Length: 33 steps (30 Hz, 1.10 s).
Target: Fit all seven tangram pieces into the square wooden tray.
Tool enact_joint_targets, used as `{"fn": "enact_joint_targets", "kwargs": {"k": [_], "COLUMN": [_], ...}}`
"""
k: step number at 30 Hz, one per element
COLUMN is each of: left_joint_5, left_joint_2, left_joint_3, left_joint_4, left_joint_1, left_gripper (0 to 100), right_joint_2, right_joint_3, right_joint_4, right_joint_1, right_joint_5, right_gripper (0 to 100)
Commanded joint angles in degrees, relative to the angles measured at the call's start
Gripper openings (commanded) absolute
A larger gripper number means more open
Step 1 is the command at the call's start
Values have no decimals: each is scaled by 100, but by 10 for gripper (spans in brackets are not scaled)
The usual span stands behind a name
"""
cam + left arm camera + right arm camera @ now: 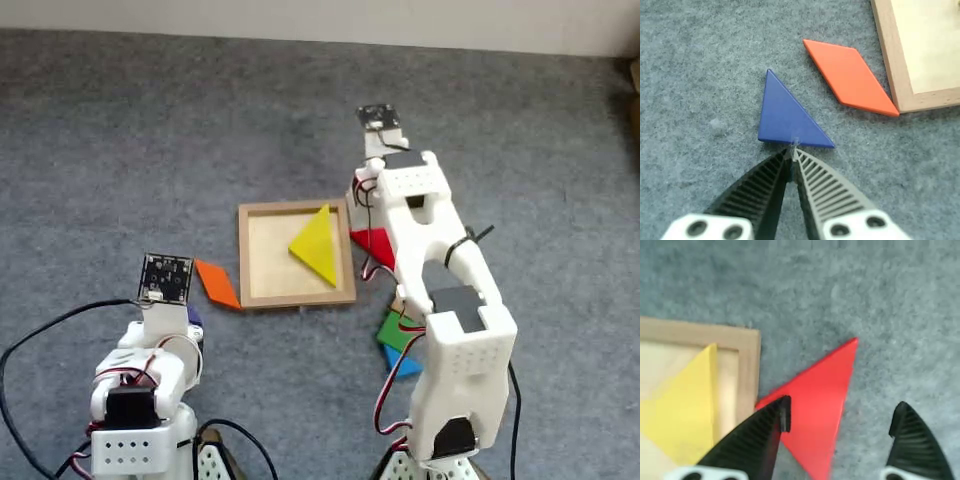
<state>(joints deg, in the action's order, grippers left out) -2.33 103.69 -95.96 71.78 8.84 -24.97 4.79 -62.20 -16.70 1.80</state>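
Wide-open right end effector (pixel 842 415) hangs over a flat red triangle (pixel 815 400); left end effector (pixel 791 153), closed and empty, nears a blue triangle (pixel 785 116).

The table (pixel 150 130) is covered, as far as it shows, with a grey, carpet-like cloth (pixel 695 90). The cloth is short-piled and mottled with lighter and darker flecks, and the same rough weave shows in all 3 views. Along the far edge of the table runs a pale, off-white strip (pixel 300 18), plain and even. It meets the grey in 1 nearly straight line that dips slightly toward the far right corner. At the right edge, close to that corner, a dark brownish shape (pixel 634 100) cuts in; too little of it shows to tell what it is.
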Motion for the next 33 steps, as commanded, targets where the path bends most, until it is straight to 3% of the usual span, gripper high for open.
{"fn": "enact_joint_targets", "kwargs": {"k": [1,20,27,30,33], "left_joint_5": [53,53,53,53,53], "left_joint_2": [4,4,4,4,4], "left_joint_3": [-119,-119,-119,-119,-119], "left_joint_4": [18,18,18,18,18], "left_joint_1": [48,48,48,48,48], "left_gripper": [26,26,26,26,26], "right_joint_2": [119,-778,-453,-330,-207], "right_joint_3": [409,462,462,462,462], "right_joint_4": [110,57,-963,-1314,-1552], "right_joint_1": [40,-198,-180,-48,189], "right_joint_5": [-492,-571,-580,-545,79], "right_gripper": [308,307,306,255,207]}}
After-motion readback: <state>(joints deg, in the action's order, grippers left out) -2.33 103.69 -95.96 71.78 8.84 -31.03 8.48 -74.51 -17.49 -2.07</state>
